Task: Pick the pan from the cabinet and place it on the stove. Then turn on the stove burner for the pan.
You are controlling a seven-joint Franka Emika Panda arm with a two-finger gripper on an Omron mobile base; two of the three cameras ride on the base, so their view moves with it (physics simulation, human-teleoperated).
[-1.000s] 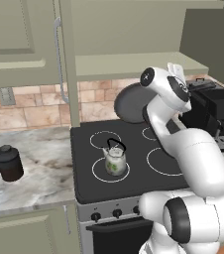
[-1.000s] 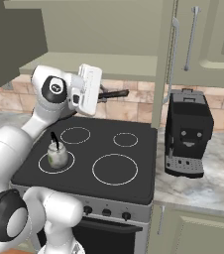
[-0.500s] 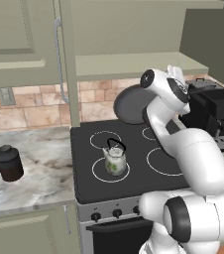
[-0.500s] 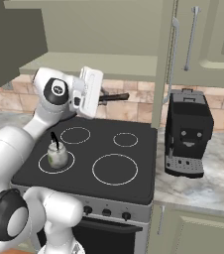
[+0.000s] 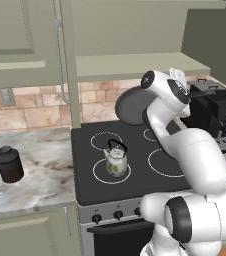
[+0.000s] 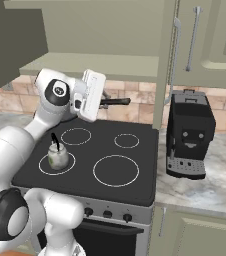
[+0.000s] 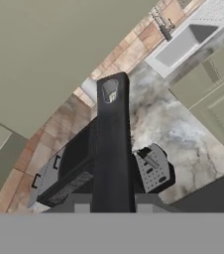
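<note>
Above stove (image 5: 135,170) rear edge: fingers (image 6: 105,101) clamp pan (image 5: 132,106) handle, kettle (image 5: 116,161) well below.

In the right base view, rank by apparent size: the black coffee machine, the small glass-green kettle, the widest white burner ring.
1. Black coffee machine, largest.
2. Widest white burner ring, clearly smaller in area, though it lies flat and foreshortened.
3. Small glass-green kettle, smallest.
</note>
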